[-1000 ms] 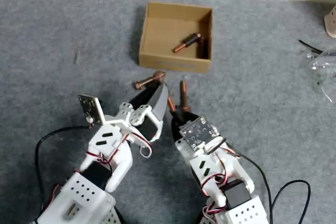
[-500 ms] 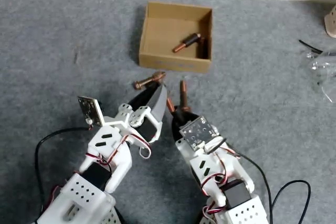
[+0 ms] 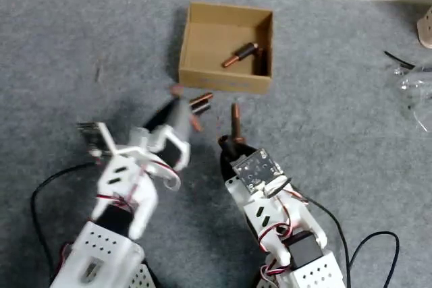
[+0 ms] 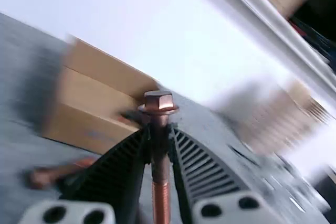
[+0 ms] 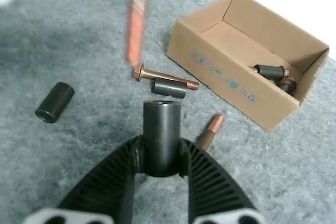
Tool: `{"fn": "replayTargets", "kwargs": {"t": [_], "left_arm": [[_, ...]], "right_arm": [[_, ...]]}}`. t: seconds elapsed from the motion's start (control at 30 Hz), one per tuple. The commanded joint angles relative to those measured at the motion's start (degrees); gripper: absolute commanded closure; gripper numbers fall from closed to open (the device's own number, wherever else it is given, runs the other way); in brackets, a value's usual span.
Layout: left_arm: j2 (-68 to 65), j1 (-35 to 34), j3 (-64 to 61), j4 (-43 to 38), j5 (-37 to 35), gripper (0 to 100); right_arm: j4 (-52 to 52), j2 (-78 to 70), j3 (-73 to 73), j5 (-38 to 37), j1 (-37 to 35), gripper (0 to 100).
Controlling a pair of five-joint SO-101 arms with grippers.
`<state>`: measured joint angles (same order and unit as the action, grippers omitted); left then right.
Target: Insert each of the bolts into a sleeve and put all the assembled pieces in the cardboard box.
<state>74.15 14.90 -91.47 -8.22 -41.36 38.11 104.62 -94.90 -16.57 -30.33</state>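
Left tool [image 4: 159,129]: clamped shut on a bolt [image 4: 160,182] by its shank, head standing clear of the grip; that keeps it straight for you
Right tool [image 5: 161,145]: closed around a sleeve [image 5: 161,121], bore facing outward; I judge this offers the bolt an open mouth
Cardboard box [image 3: 223,80]: far of both tools; two assembled pieces lie inside, toward its right wall
Tabletop [image 3: 351,166]: a spare bolt [image 5: 157,75] and spare sleeve [image 5: 169,87] lie side by side just near of the box; they await pairing
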Motion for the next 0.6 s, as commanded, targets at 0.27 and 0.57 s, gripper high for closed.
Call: {"fn": "replayTargets", "kwargs": {"t": [0.27,0.57], "left_arm": [[0.92,-15.69,-0.4,-0.88,0.0,99],[0.75,-16.13,-2.42,-0.79,0.44,99]], "right_arm": [[9.63,0.48,1.01,-3.78,-3.91,99.5],[19.56,0.4,1.1,-10.64,6.2,99.5]]}}
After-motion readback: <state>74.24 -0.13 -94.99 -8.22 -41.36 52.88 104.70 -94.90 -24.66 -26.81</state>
